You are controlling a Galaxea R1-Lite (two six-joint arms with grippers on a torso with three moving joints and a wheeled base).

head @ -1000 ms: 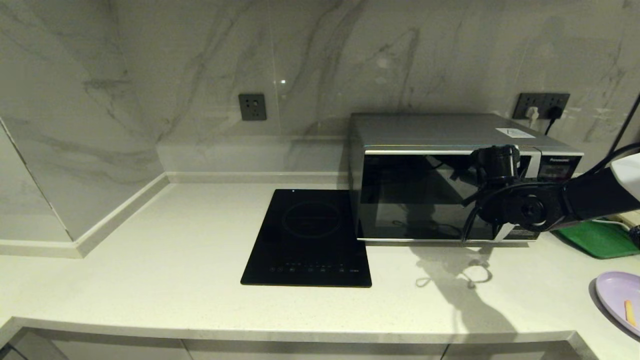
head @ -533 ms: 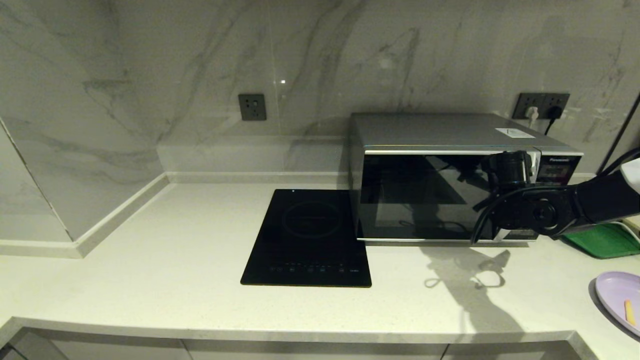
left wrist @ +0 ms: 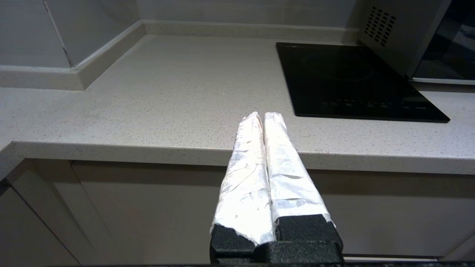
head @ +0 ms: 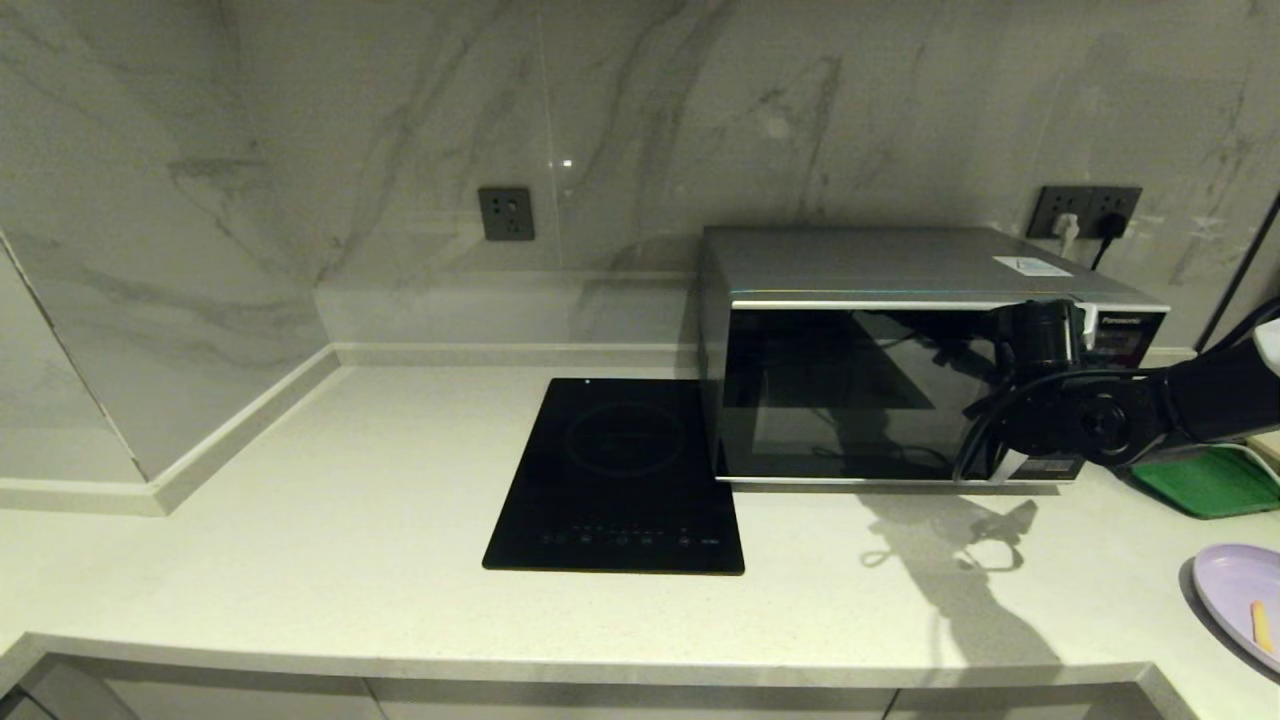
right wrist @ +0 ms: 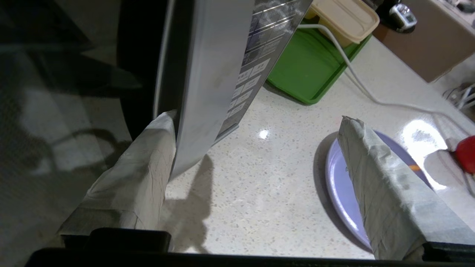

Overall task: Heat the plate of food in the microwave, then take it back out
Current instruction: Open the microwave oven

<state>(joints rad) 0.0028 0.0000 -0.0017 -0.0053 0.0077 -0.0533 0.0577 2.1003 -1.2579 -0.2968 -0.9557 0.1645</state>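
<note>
The left gripper (left wrist: 263,116) hangs nearest, off the counter's near edge, fingers pressed together on nothing. On the countertop (head: 300,540) at the near right edge lies the plate of food (head: 1235,598), well apart from the microwave (head: 900,350). Farther back, the right gripper (right wrist: 256,137) has its fingers spread wide, one finger (right wrist: 137,178) behind the silver handle strip (right wrist: 207,92). The door looks closed. A green tray (head: 1210,480) sits right of it.
</note>
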